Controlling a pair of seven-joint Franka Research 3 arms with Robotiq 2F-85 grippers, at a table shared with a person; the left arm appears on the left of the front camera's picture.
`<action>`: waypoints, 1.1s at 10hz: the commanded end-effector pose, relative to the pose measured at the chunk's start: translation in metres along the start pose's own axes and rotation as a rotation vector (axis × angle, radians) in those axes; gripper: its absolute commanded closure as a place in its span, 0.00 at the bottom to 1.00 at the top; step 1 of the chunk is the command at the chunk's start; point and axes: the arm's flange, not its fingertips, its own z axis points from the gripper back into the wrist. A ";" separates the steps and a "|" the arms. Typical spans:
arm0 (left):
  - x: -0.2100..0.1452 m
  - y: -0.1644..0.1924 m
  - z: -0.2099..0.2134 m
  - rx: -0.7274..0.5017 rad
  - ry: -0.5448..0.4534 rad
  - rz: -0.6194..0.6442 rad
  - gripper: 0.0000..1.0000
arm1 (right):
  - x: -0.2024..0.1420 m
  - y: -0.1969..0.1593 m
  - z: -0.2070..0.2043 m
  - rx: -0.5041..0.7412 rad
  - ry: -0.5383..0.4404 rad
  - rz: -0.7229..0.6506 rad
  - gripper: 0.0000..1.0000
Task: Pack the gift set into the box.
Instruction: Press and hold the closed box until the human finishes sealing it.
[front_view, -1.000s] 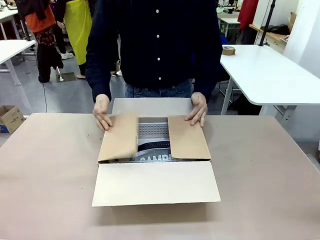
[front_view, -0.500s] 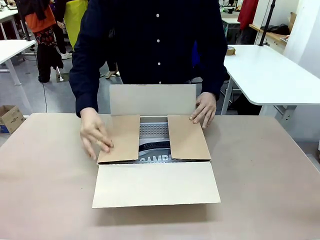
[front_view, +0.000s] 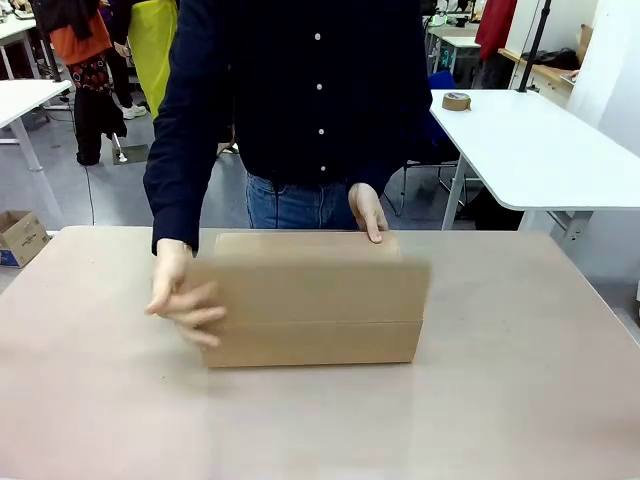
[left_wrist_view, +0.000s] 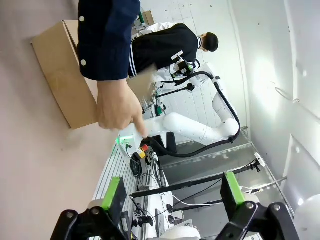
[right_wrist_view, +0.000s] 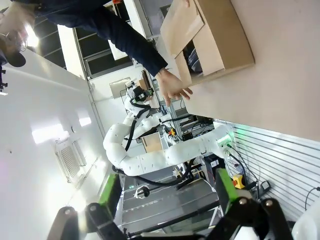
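The brown cardboard box (front_view: 312, 310) stands in the middle of the table with its long flaps folded up over the top, blurred in motion. One of the person's hands (front_view: 185, 300) is at its left end, the other (front_view: 368, 212) on its far edge. The gift set is hidden under the flaps in the front view. In the right wrist view the box (right_wrist_view: 222, 42) shows a dark item (right_wrist_view: 193, 56) inside, under a raised flap. The left wrist view has the box (left_wrist_view: 60, 65) behind the person's hand (left_wrist_view: 117, 107). My left gripper (left_wrist_view: 172, 192) and right gripper (right_wrist_view: 167, 190) are open, holding nothing, away from the box.
The tan table (front_view: 500, 400) has bare surface all round the box. A white table (front_view: 530, 140) with a tape roll (front_view: 457, 101) stands at the back right. A small carton (front_view: 20, 237) sits on the floor at the left.
The person has swung the near and far long flaps up over the box, covering the tray that showed before. One hand moved to the box's left end, the other to its far edge.
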 end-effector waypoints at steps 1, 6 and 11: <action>-0.002 -0.001 0.001 0.006 0.007 -0.014 0.00 | 0.000 0.001 -0.001 0.018 0.000 0.022 0.00; -0.002 -0.001 0.001 0.006 0.007 -0.014 0.00 | 0.000 0.001 -0.001 0.018 0.000 0.022 0.00; -0.002 -0.001 0.001 0.006 0.007 -0.014 0.00 | 0.000 0.001 -0.001 0.018 0.000 0.022 0.00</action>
